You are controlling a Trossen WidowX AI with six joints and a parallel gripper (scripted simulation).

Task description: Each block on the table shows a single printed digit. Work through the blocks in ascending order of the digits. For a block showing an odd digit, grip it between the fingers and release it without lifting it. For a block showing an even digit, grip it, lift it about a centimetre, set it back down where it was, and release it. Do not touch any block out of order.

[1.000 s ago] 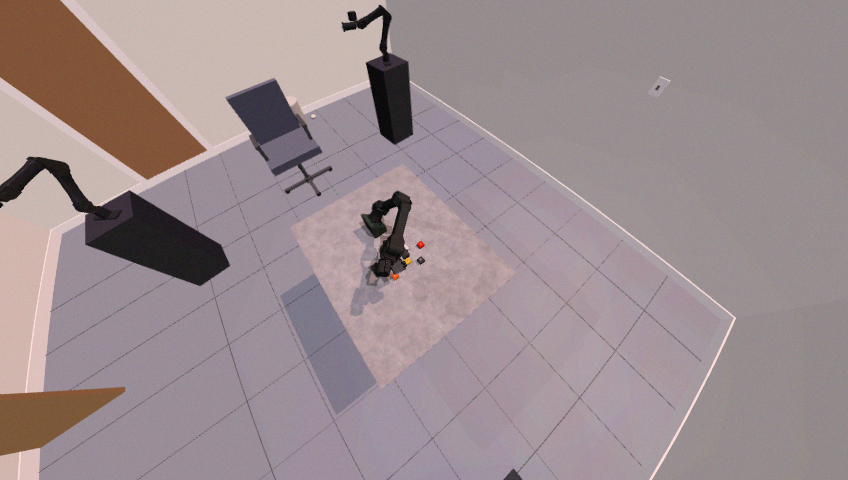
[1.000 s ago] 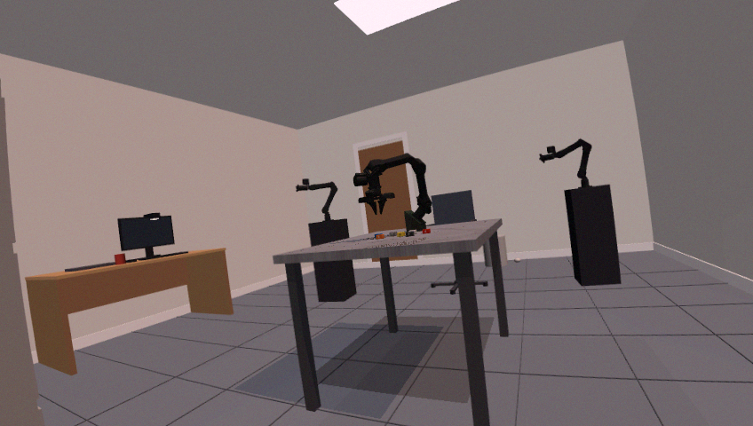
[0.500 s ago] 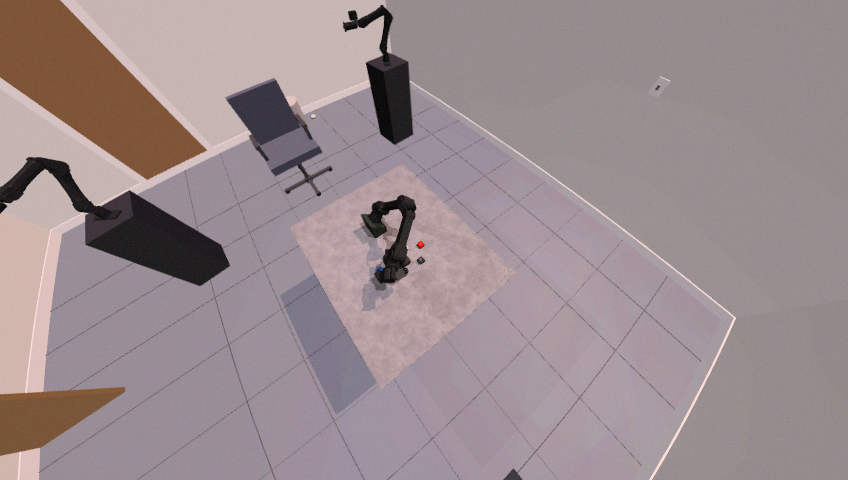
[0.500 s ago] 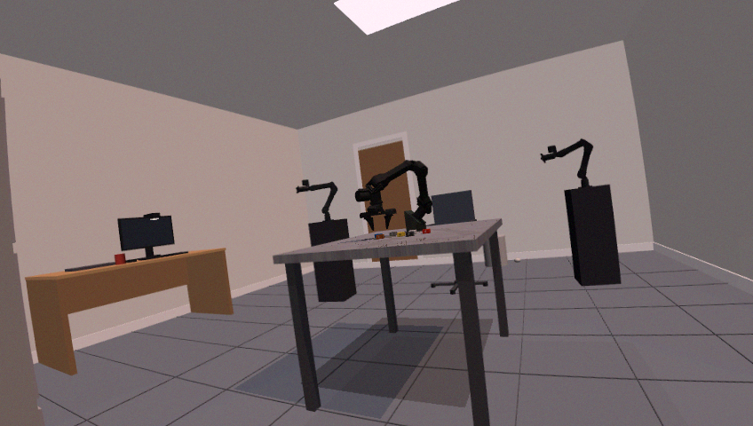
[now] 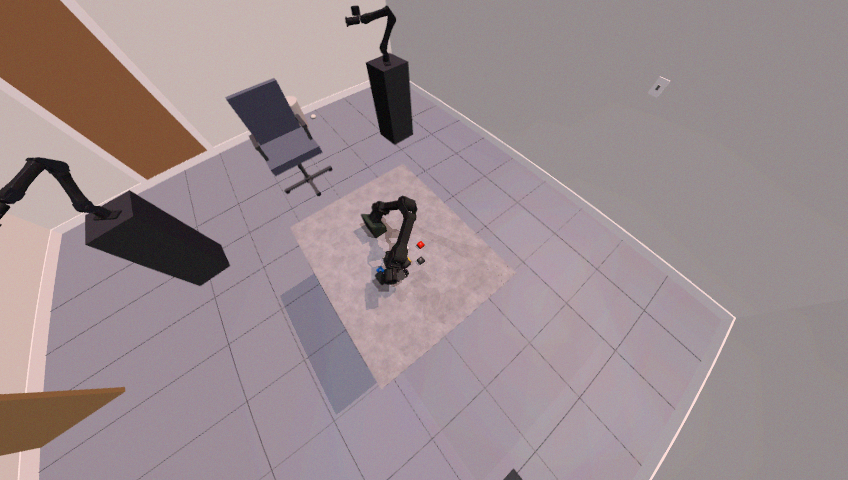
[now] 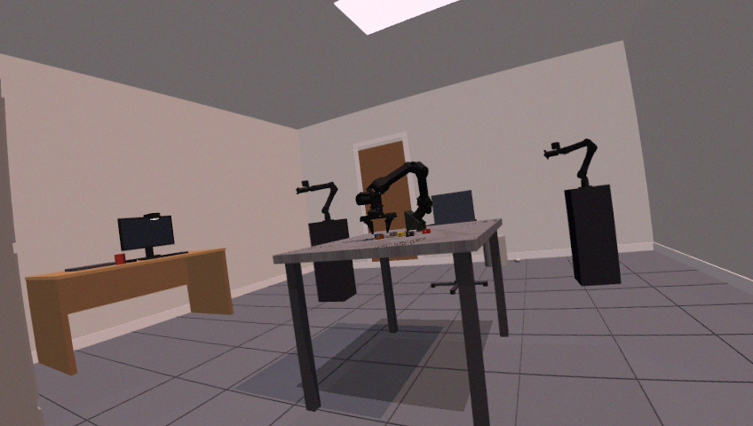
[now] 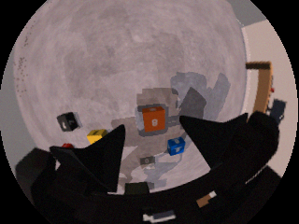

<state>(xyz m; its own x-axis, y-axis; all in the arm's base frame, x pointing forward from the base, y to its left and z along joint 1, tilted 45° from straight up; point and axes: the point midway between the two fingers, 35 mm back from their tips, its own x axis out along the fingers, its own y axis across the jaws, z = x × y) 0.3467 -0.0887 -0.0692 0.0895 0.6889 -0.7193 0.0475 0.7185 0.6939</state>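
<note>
My gripper [image 6: 379, 232] [image 7: 153, 122] is open and empty, pointing down a little above the orange block [image 6: 379, 237] [image 7: 153, 116], whose digit looks like an 8. In the wrist view the blue block [image 5: 380, 269] [image 7: 176, 146] lies just below and right of the orange one, near the right finger. A small grey block [image 6: 392, 233] [image 7: 147, 161] lies below. The yellow block [image 6: 400, 233] [image 7: 97, 135] is beside the left finger, and the black block [image 5: 420, 260] [image 7: 69, 121] farther left. The red block [image 5: 420, 244] [image 6: 426, 231] is mostly hidden behind the left finger there. Other digits are unclear.
The blocks lie on the grey table [image 5: 452, 285] [image 6: 337, 253]. The arm's base [image 5: 374, 225] stands on the same table. Two more arms stand on black pedestals [image 5: 389, 98] [image 6: 591, 237] away from the table. An office chair [image 5: 288, 151] is behind it.
</note>
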